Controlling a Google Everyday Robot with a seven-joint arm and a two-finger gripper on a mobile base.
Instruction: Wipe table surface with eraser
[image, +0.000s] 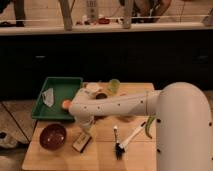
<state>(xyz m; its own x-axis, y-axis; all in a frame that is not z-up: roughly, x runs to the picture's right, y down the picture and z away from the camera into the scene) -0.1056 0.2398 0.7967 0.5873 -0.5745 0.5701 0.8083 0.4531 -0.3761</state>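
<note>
The eraser, a small flat block with a pale top and dark edges, lies on the light wooden table surface, left of the middle near the front. My white arm reaches in from the right. My gripper points down onto the eraser's far end and is shut on it, holding it against the tabletop. The arm hides part of the table's middle.
A maroon bowl stands just left of the eraser. A green tray at the back left holds a white scrap and an orange ball. A white-handled brush lies to the right. A green cup stands at the back.
</note>
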